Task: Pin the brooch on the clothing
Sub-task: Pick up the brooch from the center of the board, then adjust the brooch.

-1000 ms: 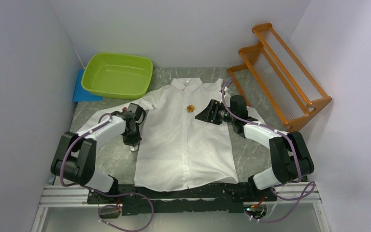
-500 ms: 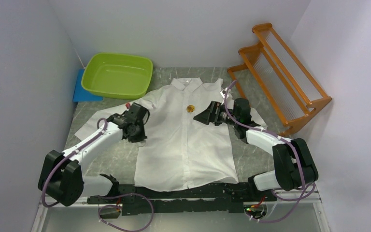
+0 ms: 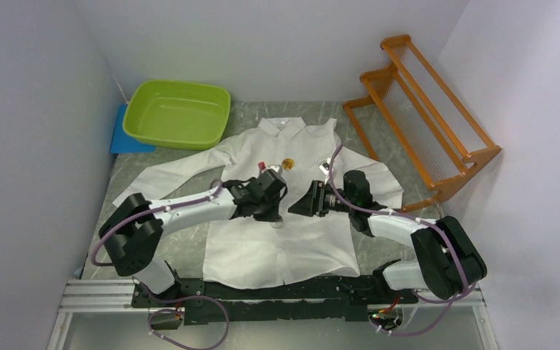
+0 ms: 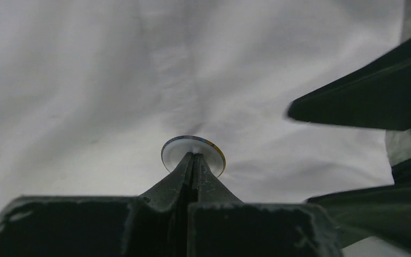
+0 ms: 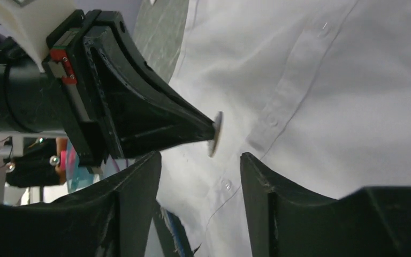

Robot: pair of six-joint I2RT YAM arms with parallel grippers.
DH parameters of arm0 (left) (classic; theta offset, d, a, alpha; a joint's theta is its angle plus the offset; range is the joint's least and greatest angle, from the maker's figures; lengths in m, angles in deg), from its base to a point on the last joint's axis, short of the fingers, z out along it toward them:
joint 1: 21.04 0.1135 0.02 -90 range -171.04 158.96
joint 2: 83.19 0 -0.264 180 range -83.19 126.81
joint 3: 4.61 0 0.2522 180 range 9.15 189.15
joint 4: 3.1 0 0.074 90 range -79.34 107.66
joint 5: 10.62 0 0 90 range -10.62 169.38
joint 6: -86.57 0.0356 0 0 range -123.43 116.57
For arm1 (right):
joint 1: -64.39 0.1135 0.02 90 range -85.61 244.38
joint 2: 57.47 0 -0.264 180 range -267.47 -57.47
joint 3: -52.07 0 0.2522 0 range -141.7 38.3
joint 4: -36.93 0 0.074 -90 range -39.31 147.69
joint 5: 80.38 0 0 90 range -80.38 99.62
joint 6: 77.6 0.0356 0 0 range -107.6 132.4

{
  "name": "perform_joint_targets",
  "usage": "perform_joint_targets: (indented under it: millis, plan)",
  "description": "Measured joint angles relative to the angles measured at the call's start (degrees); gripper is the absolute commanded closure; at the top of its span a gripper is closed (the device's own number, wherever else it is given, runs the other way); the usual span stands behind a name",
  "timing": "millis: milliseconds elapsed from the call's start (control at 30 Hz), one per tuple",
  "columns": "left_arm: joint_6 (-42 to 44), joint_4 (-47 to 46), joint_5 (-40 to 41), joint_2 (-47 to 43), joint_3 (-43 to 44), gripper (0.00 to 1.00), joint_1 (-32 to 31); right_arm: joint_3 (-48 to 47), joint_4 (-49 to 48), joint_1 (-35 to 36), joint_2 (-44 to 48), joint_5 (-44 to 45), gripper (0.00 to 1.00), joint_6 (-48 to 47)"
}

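Brooch (image 4: 179, 147): small rigid disc, judged light, was pinched in left hand's (image 4: 193, 158) closed tips. Shirt (image 4: 85, 80) looked thin, limp; best held beside placket. Right hand (image 5: 200, 156) stood open, empty.

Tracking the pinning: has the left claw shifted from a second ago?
Yes. The left claw, pinching a small round disc, has swung from the white button-front shirt's left edge to its button placket, near the right claw.
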Motion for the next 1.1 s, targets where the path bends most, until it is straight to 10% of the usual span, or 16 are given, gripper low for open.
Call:
perform_joint_targets:
  millis: [467,867,967,1100]
  plan:
    - [-2.49,-7.15,-0.92,4.61,1.29,0.97,-4.76,7.06,-2.21,4.68,1.75,3.67,0.54,2.23]
    - [-2.51,-8.31,-2.21,4.37,1.49,0.97,-4.79,7.06,-4.02,6.32,-3.34,4.81,1.00,2.75]
    - [-2.56,-9.05,-2.23,3.28,0.35,0.78,-4.74,7.04,-4.90,6.34,-3.91,4.55,1.00,2.80]
    - [-2.78,-11.54,-2.69,-0.68,-3.26,0.25,-4.76,6.95,-5.11,6.49,-3.93,4.57,1.00,2.12]
